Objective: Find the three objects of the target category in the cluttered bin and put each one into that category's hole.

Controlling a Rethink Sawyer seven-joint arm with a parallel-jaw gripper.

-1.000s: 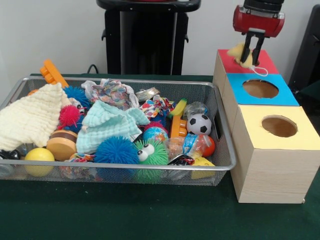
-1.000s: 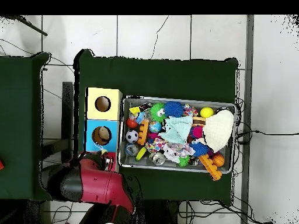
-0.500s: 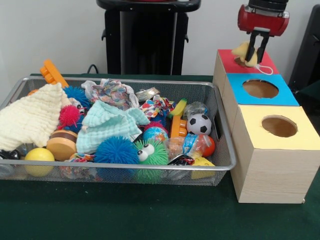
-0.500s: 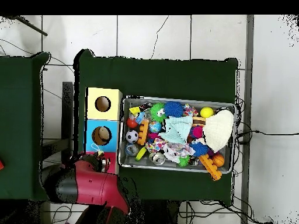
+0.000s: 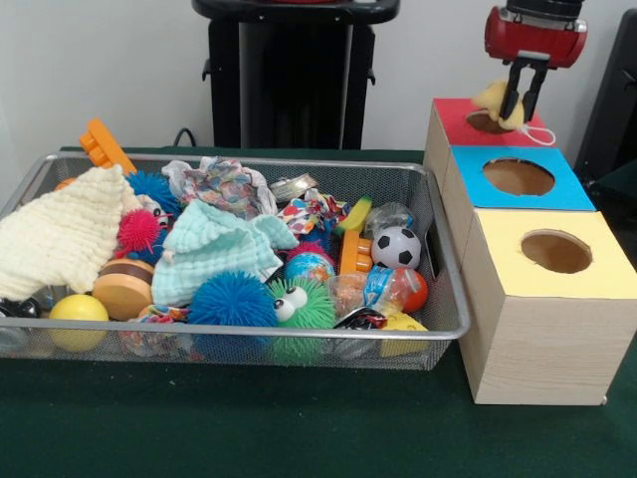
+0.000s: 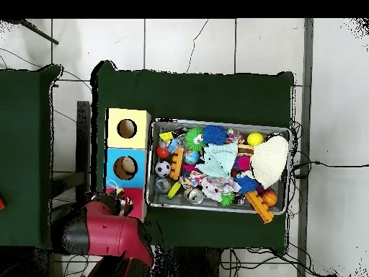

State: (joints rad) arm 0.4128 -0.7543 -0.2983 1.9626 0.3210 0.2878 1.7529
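Front view: in the upper right of the frame we see the gripper (image 5: 525, 100) hanging over the red-topped box (image 5: 453, 119), its two dark fingers closed on a small yellow item (image 5: 494, 100) with a thin white loop trailing off it. That item sits right over the red box's hole (image 5: 485, 122), so we judge it is held there to be let go into the opening, and that this is the step in hand. Below it in the frame the blue-topped box (image 5: 567, 194) and the yellow-topped box (image 5: 607, 274) stand in a row, touching, along the right side of the wire bin (image 5: 450, 289). The bin is crowded with toys and cloths: a cream cloth (image 5: 55, 239) at the left, a mint cloth (image 5: 214, 249) near the middle, a small soccer ball (image 5: 396, 247) toward the right, a green fuzzy toy with eyes (image 5: 304, 307) at the lower edge. Everything rests on a dark green table cover (image 5: 249, 428), with a pale wall and a black stand behind. Overhead view: the red arm (image 6: 108, 231) fills the lower left and hides the gripper and most of the red box; the yellow box (image 6: 128, 128) and blue box (image 6: 125, 167) lie left of the bin (image 6: 220, 209). The green cover (image 6: 194, 94) sits on a floor of pale tiles.
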